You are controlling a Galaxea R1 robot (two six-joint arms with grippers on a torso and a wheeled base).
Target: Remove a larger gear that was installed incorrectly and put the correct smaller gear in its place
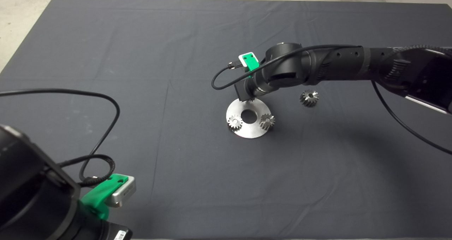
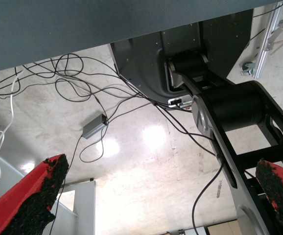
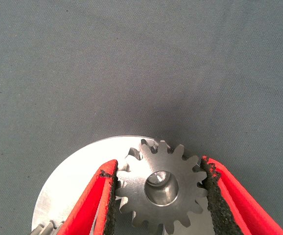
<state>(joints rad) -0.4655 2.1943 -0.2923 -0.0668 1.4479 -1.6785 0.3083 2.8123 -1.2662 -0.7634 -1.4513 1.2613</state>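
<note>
two small gears (image 1: 235,122) (image 1: 267,121) sit on the near side of a round steel plate (image 1: 247,131) mid-mat. right gripper (image 3: 160,188) is down over the plate's far edge, pads touching both sides of the smaller gear (image 3: 160,188), clenched on it; a pin shows in its bore, but it is held above the pin, not yet seated. larger gear (image 1: 309,98) lies on the dark mat (image 1: 106,56) just right of the plate, apart from it. left gripper (image 2: 161,196) is parked at the near left mat edge, fingers (image 2: 36,196) spread wide, released, facing floor, cables, the robot's base.
</note>
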